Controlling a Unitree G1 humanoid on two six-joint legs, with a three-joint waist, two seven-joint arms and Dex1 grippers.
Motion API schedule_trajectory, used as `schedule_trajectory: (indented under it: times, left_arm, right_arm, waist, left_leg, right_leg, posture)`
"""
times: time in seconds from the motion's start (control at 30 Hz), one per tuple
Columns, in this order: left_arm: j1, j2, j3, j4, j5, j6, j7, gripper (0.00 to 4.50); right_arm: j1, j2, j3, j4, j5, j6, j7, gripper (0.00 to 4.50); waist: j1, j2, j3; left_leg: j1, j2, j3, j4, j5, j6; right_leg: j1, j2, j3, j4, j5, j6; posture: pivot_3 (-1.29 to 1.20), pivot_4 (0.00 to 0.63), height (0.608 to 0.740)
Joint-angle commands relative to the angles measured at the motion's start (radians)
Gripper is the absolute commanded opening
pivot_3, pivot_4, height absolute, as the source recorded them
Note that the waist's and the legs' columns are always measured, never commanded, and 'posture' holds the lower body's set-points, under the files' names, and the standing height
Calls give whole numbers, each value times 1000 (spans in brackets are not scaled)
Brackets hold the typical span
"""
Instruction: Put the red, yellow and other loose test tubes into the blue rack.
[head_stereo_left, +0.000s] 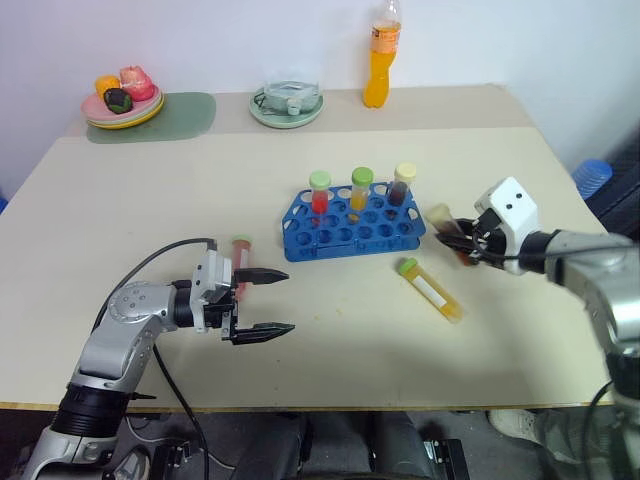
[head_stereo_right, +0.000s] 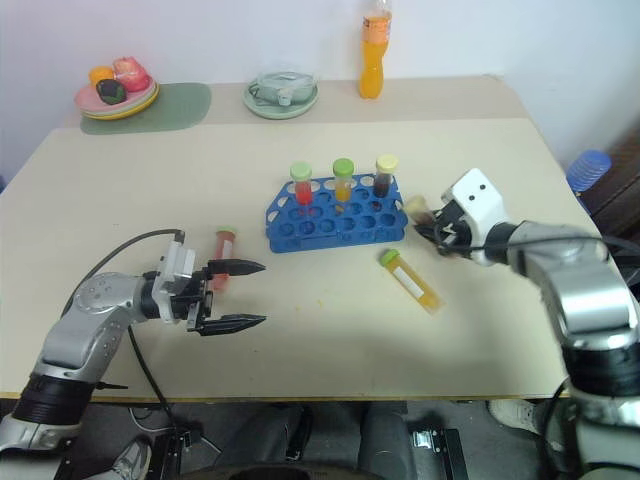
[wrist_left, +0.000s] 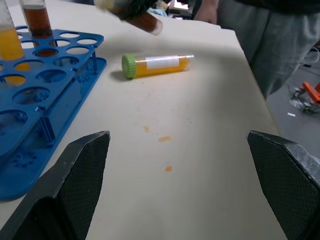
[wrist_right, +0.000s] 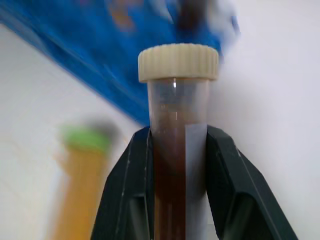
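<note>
I count three capped tubes already standing upright in the back row of the blue rack (head_stereo_left: 352, 222), so part of the job looks done. Three loose ones remain out of it. The brown tube (wrist_right: 176, 150) is clamped between the fingers of my right gripper (head_stereo_left: 462, 243), held off the table just beside the rack's right end, cap toward the rack; that one I judge closest to going in. The yellow tube (head_stereo_left: 432, 291) lies on its side on the table, in front of the rack's right corner. The red tube (head_stereo_right: 223, 256) lies to the rack's left, just behind my left gripper (head_stereo_left: 264, 303), whose jaws stand wide and hold nothing.

The right wrist view gives me the grip itself: the pale cap clear of the pads, both fingers pressing on the labelled barrel. The head views give me the red tube.
</note>
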Motion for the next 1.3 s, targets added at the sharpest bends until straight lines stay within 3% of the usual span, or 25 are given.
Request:
schedule_trajectory:
  times: [0.03, 0.27, 0.4, 0.57, 0.83, 1.3]
  left_arm:
    - [5, 7, 19, -23, -21, -3, 0, 4500]
    - [-20, 3, 10, -7, -19, 5, -1, 4500]
    - [-35, 4, 12, 4, -18, 6, -3, 4500]
    - [-40, 5, 10, 6, -17, 6, -5, 4500]
    - [-29, 11, 20, -21, -23, 21, 4, 4500]
    - [-5, 16, 28, -61, -31, 41, 29, 4500]
  right_arm:
    - [-7, 149, -75, -48, 73, -185, -57, 864]
    - [-6, 419, -17, 50, 11, -479, -189, 864]
    - [0, 495, -7, 161, -44, -647, -237, 864]
    - [3, 522, 4, 364, -86, -848, -231, 864]
    - [-60, 550, 24, 583, -118, -997, -250, 864]
    - [-86, 583, 76, 660, -118, -1045, -246, 864]
  waist:
    - [-1, 0, 0]
    - [1, 0, 0]
    - [-2, 1, 0]
    - [-6, 1, 0]
    - [-29, 1, 0]
    - [-28, 2, -1]
  left_leg:
    - [0, 0, 0, 0, 0, 0]
    - [1, 1, 0, 0, 0, 0]
    - [1, 2, 0, 0, 0, -1]
    - [2, 3, 1, 0, 0, -1]
    - [4, 6, 2, -2, 0, -2]
    - [6, 7, 3, -3, 0, -3]
  right_leg:
    - [0, 0, 0, 0, 0, 0]
    - [0, 5, 1, 0, 0, 0]
    - [0, 7, 2, 1, 1, -1]
    - [-1, 10, 5, 1, 1, -1]
    - [-1, 14, 9, 1, 1, -2]
    - [0, 15, 11, 1, 2, -3]
  posture:
    - [0, 150, 740]
    - [0, 150, 740]
    - [0, 150, 740]
    - [0, 150, 740]
    - [0, 150, 740]
    - [0, 150, 740]
